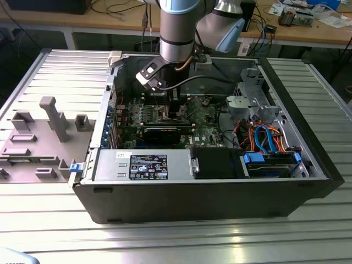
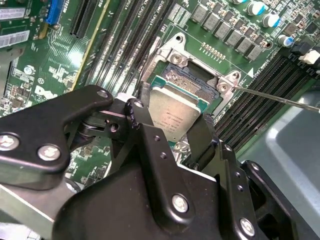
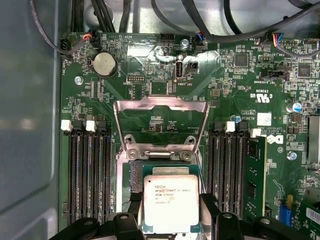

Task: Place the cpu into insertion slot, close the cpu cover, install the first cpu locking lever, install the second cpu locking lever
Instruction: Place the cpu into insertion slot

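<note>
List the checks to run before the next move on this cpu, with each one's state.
1. cpu gripped between the fingers: ok.
2. cpu cover raised off the insertion slot: ok.
3. cpu positioned over the slot: ok.
4. cpu level and fully seated: not yet.
5. Slot contacts clean: cannot tell, the cpu hides most of them.
6. Locking lever swung out: ok.

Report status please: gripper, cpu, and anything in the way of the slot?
Status: gripper shut on the cpu, at the insertion slot. The cpu cover stands open. Nothing seen blocking the slot.
</note>
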You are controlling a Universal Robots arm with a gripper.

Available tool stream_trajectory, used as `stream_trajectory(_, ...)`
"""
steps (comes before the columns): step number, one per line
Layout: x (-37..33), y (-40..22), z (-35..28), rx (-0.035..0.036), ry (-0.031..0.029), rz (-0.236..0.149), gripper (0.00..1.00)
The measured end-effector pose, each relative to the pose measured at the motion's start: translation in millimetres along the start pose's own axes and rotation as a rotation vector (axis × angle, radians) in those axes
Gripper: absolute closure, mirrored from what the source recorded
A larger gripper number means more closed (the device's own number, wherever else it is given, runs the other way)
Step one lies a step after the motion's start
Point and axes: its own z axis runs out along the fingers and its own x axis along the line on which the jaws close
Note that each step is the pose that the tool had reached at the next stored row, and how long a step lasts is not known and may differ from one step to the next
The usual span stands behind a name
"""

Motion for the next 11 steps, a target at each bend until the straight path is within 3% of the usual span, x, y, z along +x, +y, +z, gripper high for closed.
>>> stream_trajectory(3, 5.3, 0.2, 1.0, -0.0001, 0.0001, 0.000, 0.46)
stream_trajectory(11, 5.7, -3.4, 9.0, 0.0001, 0.0000, 0.009, 0.46)
